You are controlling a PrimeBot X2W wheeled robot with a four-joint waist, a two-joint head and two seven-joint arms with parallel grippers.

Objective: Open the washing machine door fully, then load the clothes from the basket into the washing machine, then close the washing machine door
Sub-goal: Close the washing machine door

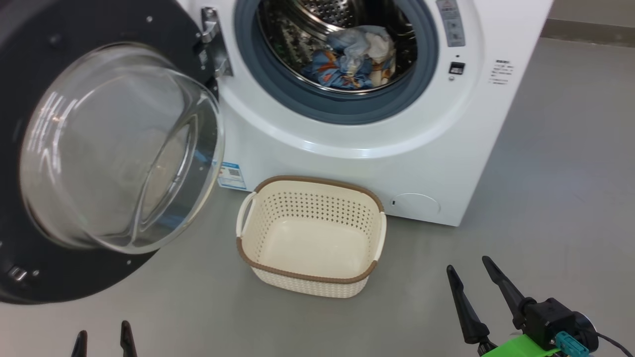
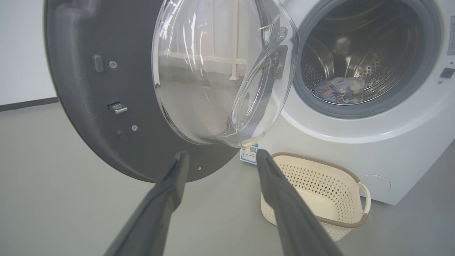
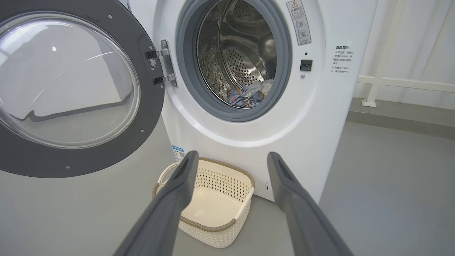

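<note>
the washing machine door (image 1: pixel 119 148) is swung wide open at the left of the washing machine (image 1: pixel 347 163), and the clothes (image 1: pixel 354 62) are piled inside its steel drum. the basket (image 1: pixel 317 179) is set empty on the grey floor (image 1: pixel 545 198) just before the machine. the left gripper (image 1: pixel 103 329) and the right gripper (image 1: pixel 468 264) are held spread wide, nothing gripped, apart from the basket.

I hold the left gripper (image 1: pixel 103 334) and right gripper (image 1: pixel 469 266) low and well apart, each with its dark fingers spread wide, empty.
</note>
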